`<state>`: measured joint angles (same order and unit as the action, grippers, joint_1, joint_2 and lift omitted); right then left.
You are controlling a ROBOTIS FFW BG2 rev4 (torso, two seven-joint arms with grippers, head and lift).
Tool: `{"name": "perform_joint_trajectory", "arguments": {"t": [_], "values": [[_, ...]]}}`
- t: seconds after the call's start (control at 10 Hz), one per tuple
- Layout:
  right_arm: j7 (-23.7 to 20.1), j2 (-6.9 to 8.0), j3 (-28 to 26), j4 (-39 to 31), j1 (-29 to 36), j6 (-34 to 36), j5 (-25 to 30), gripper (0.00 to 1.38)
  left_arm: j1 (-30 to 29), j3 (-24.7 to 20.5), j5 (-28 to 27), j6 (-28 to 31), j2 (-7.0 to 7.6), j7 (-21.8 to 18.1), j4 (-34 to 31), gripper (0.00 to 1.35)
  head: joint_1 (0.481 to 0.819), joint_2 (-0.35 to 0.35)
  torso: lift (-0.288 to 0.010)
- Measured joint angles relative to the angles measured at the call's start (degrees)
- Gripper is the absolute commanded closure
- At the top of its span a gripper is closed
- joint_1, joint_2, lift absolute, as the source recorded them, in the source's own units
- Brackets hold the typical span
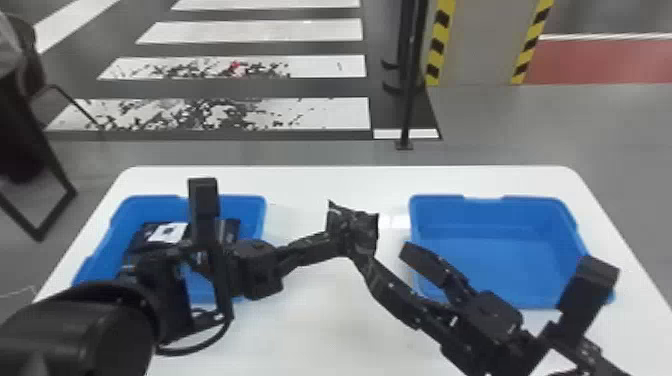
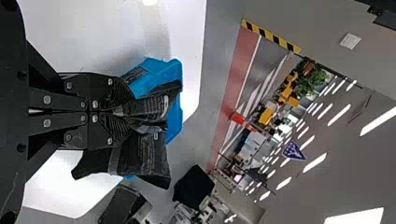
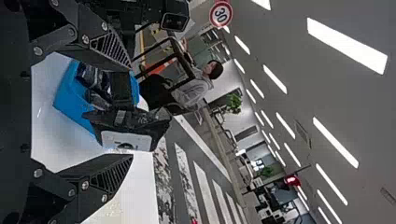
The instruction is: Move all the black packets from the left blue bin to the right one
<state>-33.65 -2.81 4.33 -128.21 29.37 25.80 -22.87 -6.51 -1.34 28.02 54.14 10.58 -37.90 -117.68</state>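
Note:
Over the middle of the table, my left gripper [image 1: 334,244] is shut on a black packet [image 1: 354,225]. In the left wrist view the left gripper [image 2: 116,112] pinches the crumpled packet [image 2: 144,156], which spreads out on both sides of the fingertips. My right gripper [image 1: 384,252] stands open at that packet's right side; in the right wrist view the right gripper [image 3: 131,112] has the packet's white-labelled face [image 3: 125,140] between its parted fingertips. Other black packets [image 1: 145,237] lie in the left blue bin [image 1: 245,200], partly behind the left arm. The right blue bin [image 1: 480,250] holds nothing visible.
Both bins stand on a white table [image 1: 325,325], with open tabletop between them. The left forearm [image 1: 90,325] crosses the left bin's front. The right finger nearer the right bin overlaps its left wall in the head view. A black pole [image 1: 410,100] stands beyond the table.

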Motion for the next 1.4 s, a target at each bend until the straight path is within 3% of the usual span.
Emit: {"name": "perform_joint_trajectory", "arguments": {"t": [0.3,0.4,0.5,0.6,0.8,0.9,1.0,1.1,1.2,1.4], "values": [[0.76,-0.64,1.65,3.47,-3.42,0.08,0.72,0.42,0.12,2.53,1.85,-0.14,-0.04,0.00,0.19,1.21,0.695,0.032,-0.121],[0.95,-0.79,1.66,4.18,-4.22,0.08,1.24,0.74,0.18,2.97,2.12,-0.18,-0.04,0.02,0.19,1.21,0.695,0.023,-0.121],[1.23,-0.87,1.62,4.61,-4.62,0.07,1.46,1.17,0.19,3.19,2.41,-0.26,-0.04,0.02,0.20,1.21,0.695,0.015,-0.121],[1.65,-0.86,1.46,4.84,-4.72,-0.33,1.50,1.28,0.19,3.24,2.57,-0.29,-0.04,-0.01,0.20,1.21,0.695,0.009,-0.121],[2.07,-0.73,0.98,6.04,-4.68,-3.17,0.87,1.28,0.12,3.26,2.71,-0.31,-0.04,0.02,0.20,1.21,0.695,-0.002,-0.121],[1.98,-0.67,0.93,6.64,-4.65,-3.41,0.23,1.28,0.12,3.28,2.77,-0.57,-0.04,0.16,0.20,1.03,0.695,-0.003,-0.121],[1.92,-0.63,0.91,6.87,-4.64,-3.45,-0.08,1.28,-0.13,3.19,3.00,-1.30,-0.10,0.66,0.20,0.52,0.695,-0.002,-0.121],[1.88,-0.60,0.46,6.94,-4.76,-3.46,-0.38,1.28,-0.88,2.22,3.24,-2.46,-0.48,1.08,0.20,0.12,0.695,0.000,-0.121],[1.92,-0.58,-0.67,7.38,-5.24,-3.46,-0.88,1.28,-2.18,0.32,3.79,-4.67,-1.03,1.45,0.20,0.08,0.695,0.007,-0.121],[2.00,-1.07,-4.22,10.65,-8.08,-3.44,-1.18,1.28,-5.33,-3.28,5.84,-8.36,-1.63,1.60,-0.58,0.16,0.695,0.003,-0.121]]}}
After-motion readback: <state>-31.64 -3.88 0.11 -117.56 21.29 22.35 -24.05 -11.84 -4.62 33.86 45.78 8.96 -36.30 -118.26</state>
